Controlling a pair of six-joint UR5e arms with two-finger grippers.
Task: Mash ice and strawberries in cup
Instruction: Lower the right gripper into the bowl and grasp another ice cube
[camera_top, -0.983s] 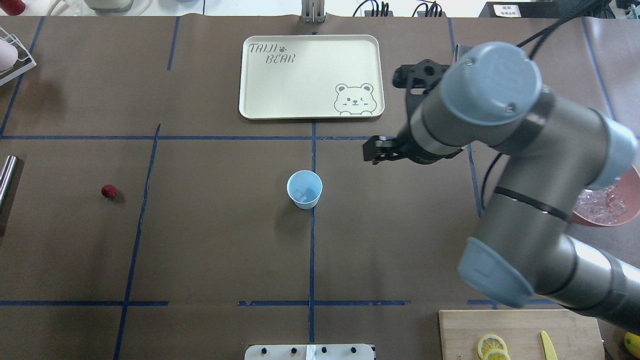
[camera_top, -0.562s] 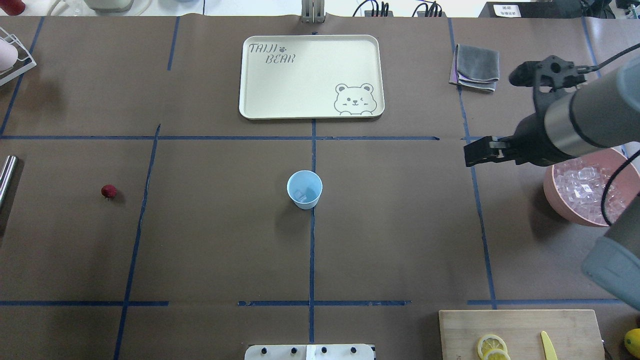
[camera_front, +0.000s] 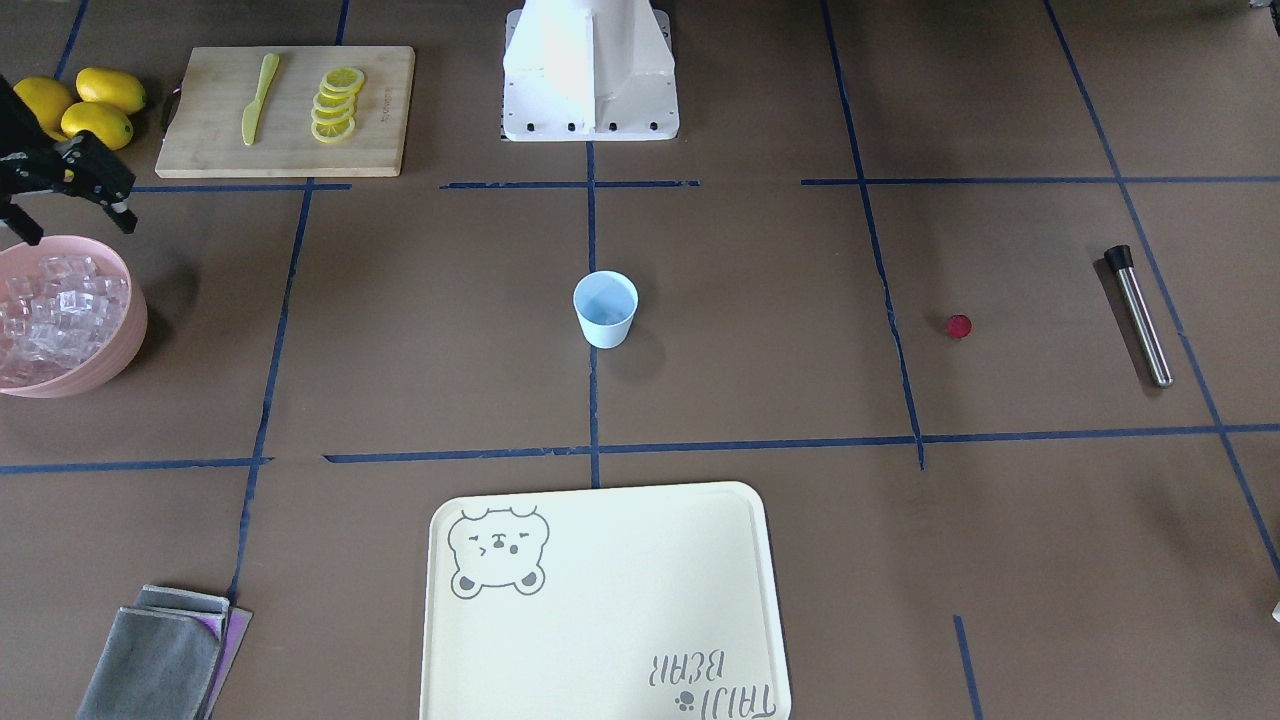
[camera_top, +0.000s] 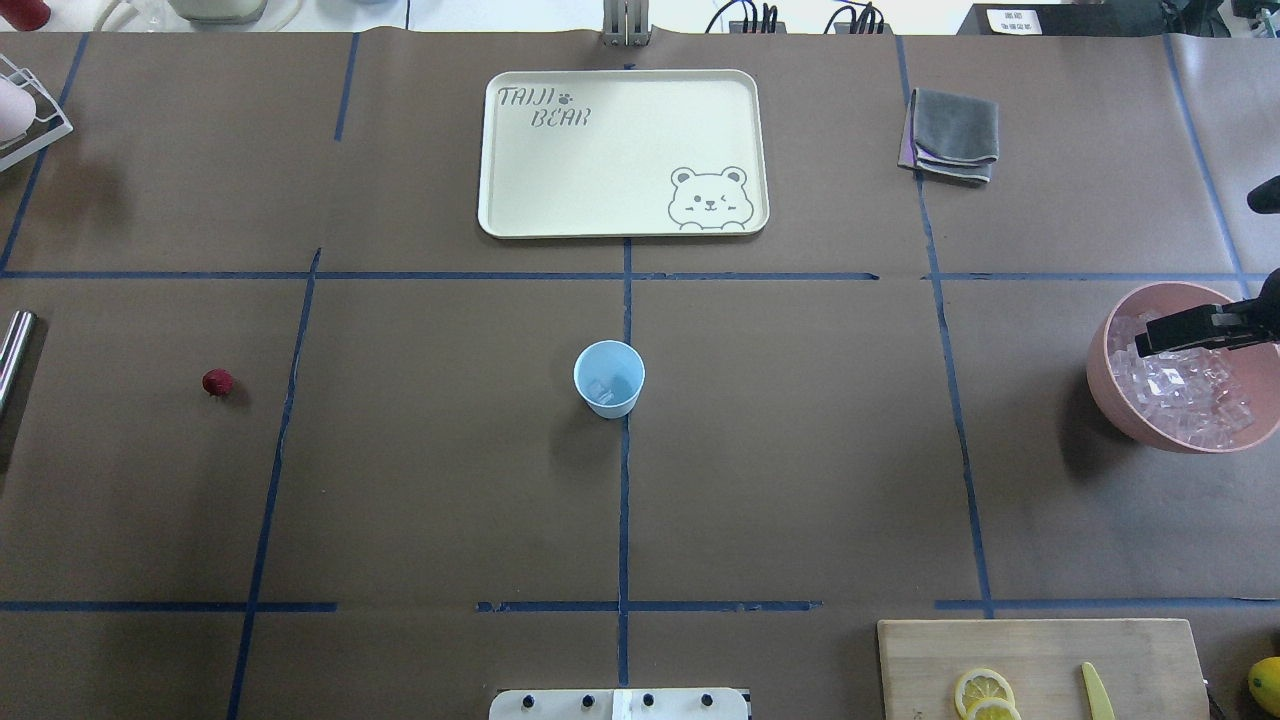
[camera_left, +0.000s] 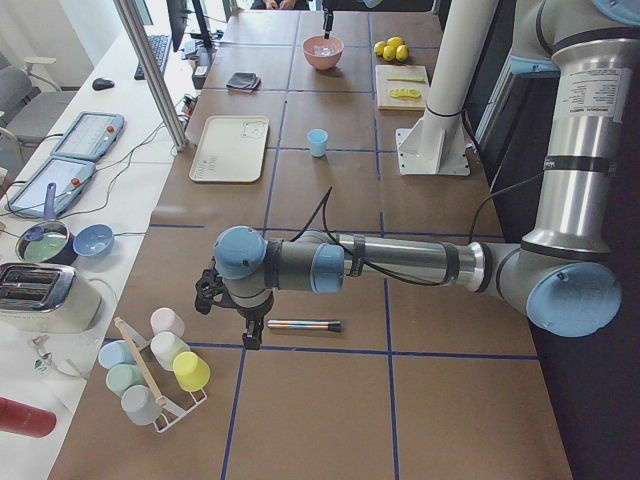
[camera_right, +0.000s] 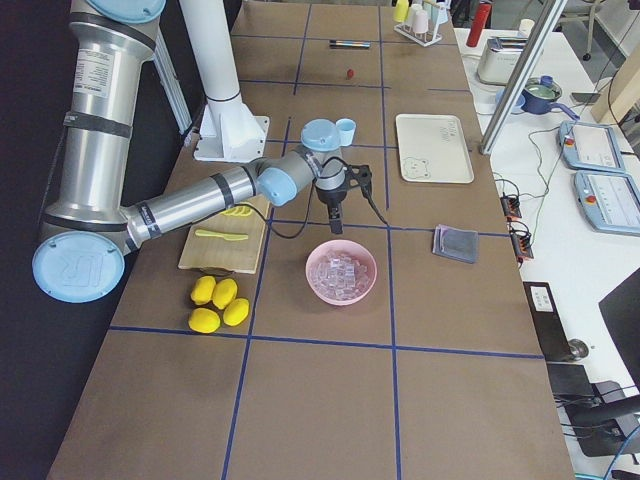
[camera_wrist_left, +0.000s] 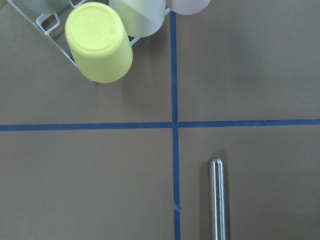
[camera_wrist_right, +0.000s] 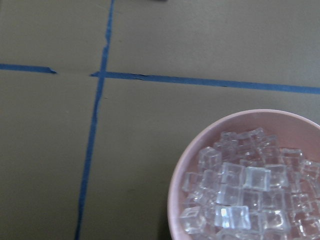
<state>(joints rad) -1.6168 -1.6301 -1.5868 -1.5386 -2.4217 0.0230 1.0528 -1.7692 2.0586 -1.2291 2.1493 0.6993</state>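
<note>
- The right gripper (camera_top: 1150, 340) hangs over the near rim of the pink bowl (camera_top: 1105, 395). I cannot tell whether its fingers are spread or closed, and nothing shows between them.
- The left gripper (camera_left: 250, 338) hovers just beside the metal rod (camera_left: 305, 325) at the table's far left. Its state cannot be told either.
- The ice (camera_top: 1195, 385) is heaped in the bowl, and a cube or so seems to lie in the cup (camera_top: 609, 378).
- The cubes look hard, light and probably wet and slippery. A top cube, pinched across two flat faces, should be the surest hold, since a corner pinch would likely squirt it out.
- The strawberry (camera_top: 217, 381) lies alone on the table, well apart from the cup. It is small and probably soft and prone to roll, so a gentle pinch across its middle from above would suit.
- The cup stands upright at the table's centre. It is likely thin and light and would tip or slide under mashing, so it wants bracing around its wall.
- The rod looks stiff and smooth, so a firm hold on its shaft would serve best.
</note>
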